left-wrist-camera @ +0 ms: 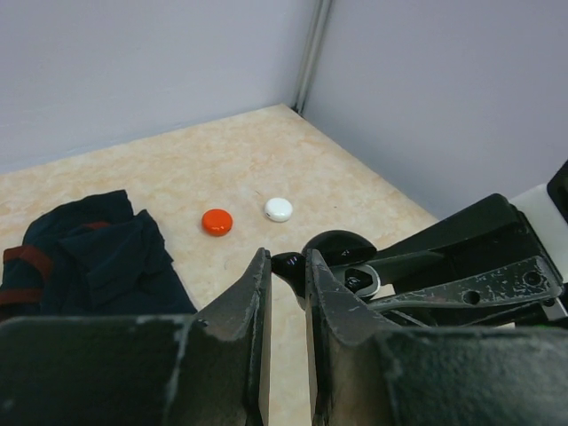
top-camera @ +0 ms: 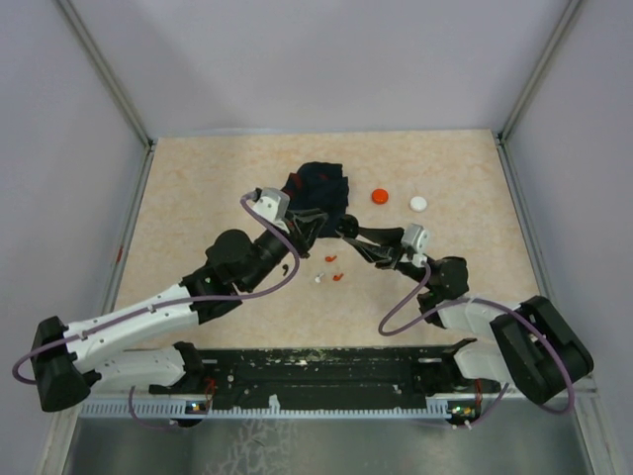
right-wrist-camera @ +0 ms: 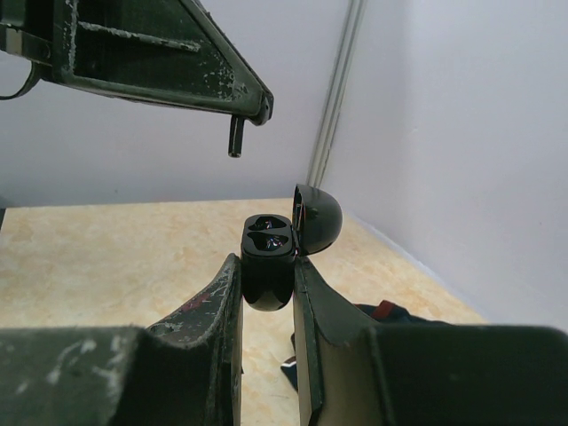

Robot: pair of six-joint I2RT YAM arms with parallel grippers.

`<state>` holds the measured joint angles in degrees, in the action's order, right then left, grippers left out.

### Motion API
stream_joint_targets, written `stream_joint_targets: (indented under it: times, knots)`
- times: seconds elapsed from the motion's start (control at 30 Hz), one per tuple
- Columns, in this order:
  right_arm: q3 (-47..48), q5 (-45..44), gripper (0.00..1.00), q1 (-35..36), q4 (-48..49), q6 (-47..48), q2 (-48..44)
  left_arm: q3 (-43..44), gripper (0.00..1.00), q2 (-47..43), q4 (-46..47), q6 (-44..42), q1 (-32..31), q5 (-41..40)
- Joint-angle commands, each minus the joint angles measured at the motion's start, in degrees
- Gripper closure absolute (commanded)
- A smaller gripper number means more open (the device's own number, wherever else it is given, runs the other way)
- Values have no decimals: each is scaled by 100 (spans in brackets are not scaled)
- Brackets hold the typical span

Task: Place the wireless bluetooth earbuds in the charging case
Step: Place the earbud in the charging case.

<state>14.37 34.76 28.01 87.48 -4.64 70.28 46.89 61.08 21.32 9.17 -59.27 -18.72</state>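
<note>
Black plastic fills my right wrist view: the charging case (right-wrist-camera: 268, 244) stands upright, pinched between the fingers of my right gripper (right-wrist-camera: 266, 266). Its lid is swung open and both wells are bare. Above it, and clear of it, a black earbud (right-wrist-camera: 235, 136) hangs stem-down from the tip of my left gripper (left-wrist-camera: 286, 259). That gripper's fingers are pressed almost together on the earbud.

The left wrist view gives the same meeting from the other side. There the earbud is only a dark blob at my fingertips, and the case shows little more than its rounded lid. Only one well can be seen from that side.

Only the top view shows what lies on the table (top-camera: 198, 198) below my arms. A red earbud (top-camera: 331, 259), a second red earbud (top-camera: 338, 277) and a white earbud (top-camera: 317, 279) sit near together.

From above, the case and the held earbud are lost where my dark fingers cross in front of the navy cloth (top-camera: 321, 186). The orange disc (top-camera: 380, 196) and the white disc (top-camera: 418, 203) lie apart from each other to the right of the cloth. The right wrist view catches only a corner of the cloth and neither disc.
</note>
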Motion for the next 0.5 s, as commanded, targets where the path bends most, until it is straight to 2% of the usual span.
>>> stream_joint_targets:
  times: [0.0, 0.2, 0.47]
  knots:
    - [256, 25, 100, 56, 690, -41, 87, 60, 87, 93, 506, 24, -131, 126]
    - [238, 41, 100, 56, 695, -63, 71, 165, 87, 344, 693, -10, -254, 211]
    - [220, 65, 100, 55, 661, -63, -27, 172, 87, 606, 878, -304, -440, -58]
